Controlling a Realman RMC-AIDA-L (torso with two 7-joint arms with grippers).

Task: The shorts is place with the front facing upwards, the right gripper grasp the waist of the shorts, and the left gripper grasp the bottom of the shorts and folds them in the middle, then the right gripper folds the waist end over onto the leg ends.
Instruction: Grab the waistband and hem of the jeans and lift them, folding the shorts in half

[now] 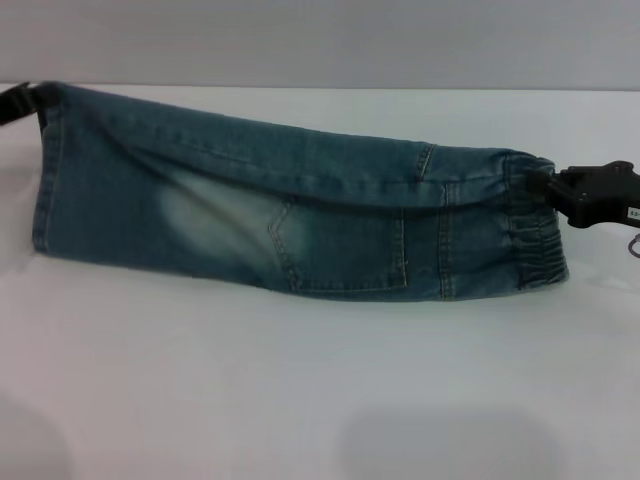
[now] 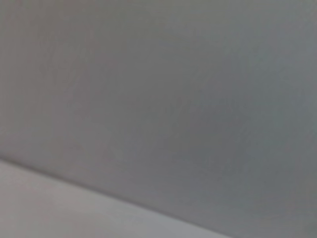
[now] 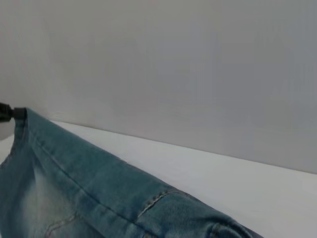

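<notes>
Soft, floppy denim shorts [image 1: 300,215] sag, folded lengthwise, above the white table [image 1: 300,400], pinched at the far corners by the right gripper [image 1: 548,183] on the waistband and the left gripper [image 1: 40,95] on the hem.

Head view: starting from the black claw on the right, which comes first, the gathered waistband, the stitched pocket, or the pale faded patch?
1. Gathered elastic waistband of the blue-green denim shorts: at the right gripper, right end.
2. Stitched pocket: middle.
3. Pale faded patch: left of middle, nearer the left gripper.
</notes>
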